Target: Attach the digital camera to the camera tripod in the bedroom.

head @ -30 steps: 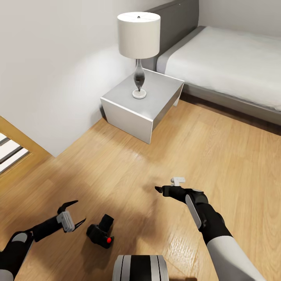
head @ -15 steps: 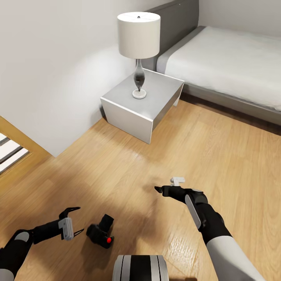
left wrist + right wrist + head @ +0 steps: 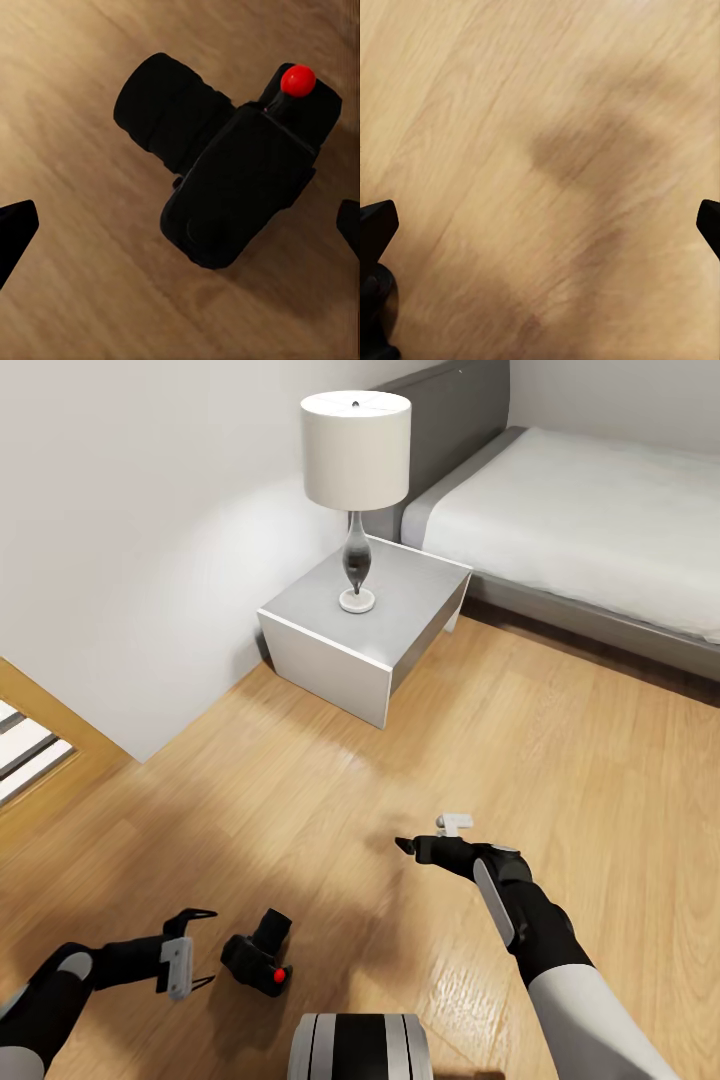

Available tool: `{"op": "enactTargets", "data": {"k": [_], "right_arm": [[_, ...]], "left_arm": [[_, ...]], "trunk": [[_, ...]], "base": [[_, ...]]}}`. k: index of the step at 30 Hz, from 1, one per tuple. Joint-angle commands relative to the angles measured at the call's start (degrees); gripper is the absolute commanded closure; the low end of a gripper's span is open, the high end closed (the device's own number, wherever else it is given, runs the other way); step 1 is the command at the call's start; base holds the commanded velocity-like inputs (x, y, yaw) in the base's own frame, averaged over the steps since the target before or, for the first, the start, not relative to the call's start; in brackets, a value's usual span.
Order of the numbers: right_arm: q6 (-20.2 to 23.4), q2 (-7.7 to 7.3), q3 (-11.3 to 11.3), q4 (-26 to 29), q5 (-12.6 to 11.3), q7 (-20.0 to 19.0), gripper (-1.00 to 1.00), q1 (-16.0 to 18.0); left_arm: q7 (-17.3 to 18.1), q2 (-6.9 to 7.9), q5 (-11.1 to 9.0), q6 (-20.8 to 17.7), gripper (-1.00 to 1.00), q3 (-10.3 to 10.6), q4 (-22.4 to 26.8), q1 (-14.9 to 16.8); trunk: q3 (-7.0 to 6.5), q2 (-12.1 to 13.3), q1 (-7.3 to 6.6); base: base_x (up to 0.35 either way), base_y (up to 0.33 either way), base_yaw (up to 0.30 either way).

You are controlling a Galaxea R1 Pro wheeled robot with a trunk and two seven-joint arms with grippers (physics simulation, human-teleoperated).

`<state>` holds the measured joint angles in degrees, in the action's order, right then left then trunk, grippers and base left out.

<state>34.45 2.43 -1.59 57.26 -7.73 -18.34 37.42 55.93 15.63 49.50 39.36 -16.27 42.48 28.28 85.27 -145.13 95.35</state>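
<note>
Bright, even simulated light; soft shadows on the wood floor (image 3: pixel 330 800), wrist views slightly blurred.

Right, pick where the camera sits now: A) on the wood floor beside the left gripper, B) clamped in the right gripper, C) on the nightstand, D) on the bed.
A: the camera lies on the wood floor, just beside the open left gripper, untouched.

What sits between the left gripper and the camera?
Nothing visible. The left gripper hangs open beside the camera, which lies on bare wood floor; in the left wrist view it lies between the fingertips.
</note>
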Motion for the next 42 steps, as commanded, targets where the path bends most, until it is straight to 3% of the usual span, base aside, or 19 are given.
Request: {"op": "enactTargets", "data": {"k": [1, 14, 16, 23, 28, 42], "right_arm": [[0.36, 0.01, 0.01, 0.05, -0.53, 0.15, -1.00, 0.02], [0.40, 0.01, 0.01, 0.04, -0.53, 0.15, -1.00, 0.02], [-0.26, -0.06, 0.17, 0.04, -0.88, -0.34, -1.00, 0.02], [-0.02, 0.17, 0.21, -0.04, -0.45, 0.23, -1.00, 0.02], [0.14, 0.01, 0.12, -0.14, 0.03, 0.41, -1.00, 0.02], [0.21, -0.27, -0.01, -0.18, 0.35, 0.31, -1.00, 0.02]], "left_arm": [[0.22, -0.05, 0.28, 0.11, -1.00, -0.05, 0.06, 0.02], [0.30, -0.17, 0.59, -0.08, -1.00, 0.51, 0.13, 0.02], [-0.35, -0.82, 1.23, -0.74, -1.00, 1.17, -0.52, 0.68], [-2.60, -3.09, 3.52, -2.74, -1.00, 0.50, -1.61, 0.19], [-1.59, -1.87, 1.87, -1.14, -1.00, 0.36, -0.23, -0.14], [2.90, -1.10, -2.64, -0.95, -1.00, 0.52, 0.46, -0.29]], "trunk": [[0.03, -0.01, -0.01], [0.03, -0.01, -0.01], [0.03, -0.01, -0.01], [0.03, -0.01, -0.01], [0.03, -0.01, -0.01], [0.03, -0.01, -0.01]], "base": [[0.000, 0.000, 0.000], [0.000, 0.000, 0.000], [0.000, 0.000, 0.000], [0.000, 0.000, 0.000], [0.000, 0.000, 0.000], [0.000, 0.000, 0.000]]}}
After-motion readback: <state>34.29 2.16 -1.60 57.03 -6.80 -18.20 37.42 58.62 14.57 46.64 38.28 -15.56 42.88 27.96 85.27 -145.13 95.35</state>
